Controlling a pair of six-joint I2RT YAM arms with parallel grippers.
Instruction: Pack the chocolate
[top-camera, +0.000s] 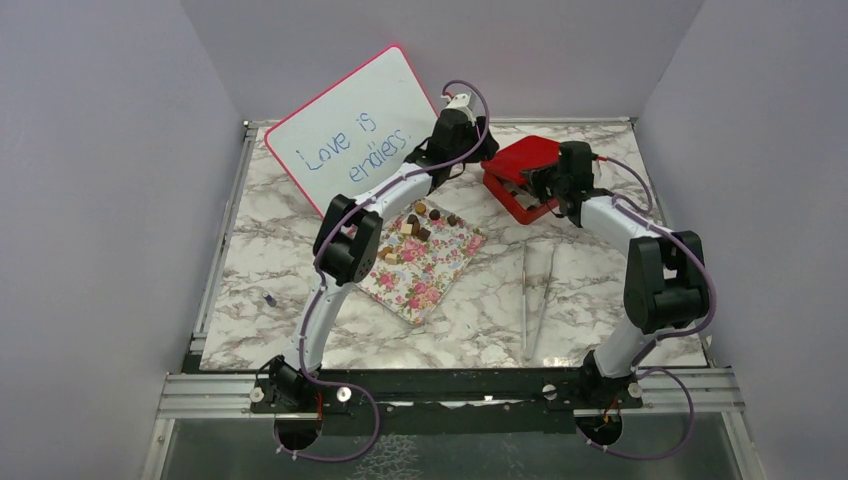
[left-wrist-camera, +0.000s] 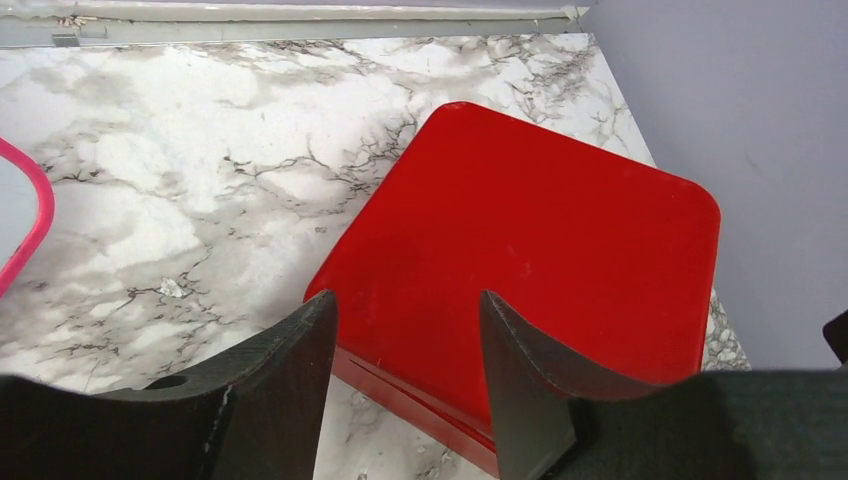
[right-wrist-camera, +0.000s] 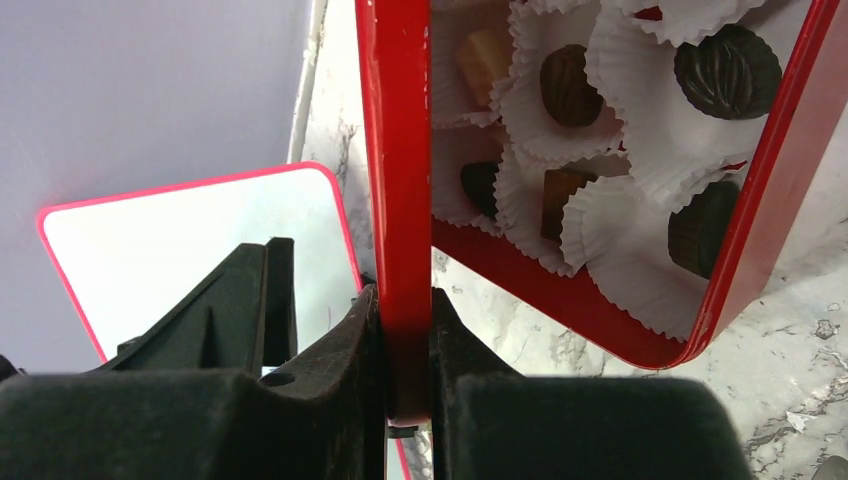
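Loose chocolate (top-camera: 420, 222) pieces, brown and tan, lie on the far end of a floral tray (top-camera: 430, 270). More chocolate (right-wrist-camera: 727, 70) sits in white paper cups inside the red box (right-wrist-camera: 775, 185). The box's red lid (right-wrist-camera: 398, 150) is tilted over the box, and my right gripper (right-wrist-camera: 405, 300) is shut on its rim. In the left wrist view the lid (left-wrist-camera: 540, 250) shows as a broad red face. My left gripper (left-wrist-camera: 408, 315) hovers open over its near left edge, with nothing between the fingers. From above, both grippers meet at the red box (top-camera: 520, 172) at the back.
A pink-framed whiteboard (top-camera: 350, 130) with handwriting leans at the back left, close to the left arm. Two thin metal sticks (top-camera: 535, 290) lie on the marble right of the floral tray. A small dark item (top-camera: 268, 298) rests near the left edge. Walls close in at the back and right.
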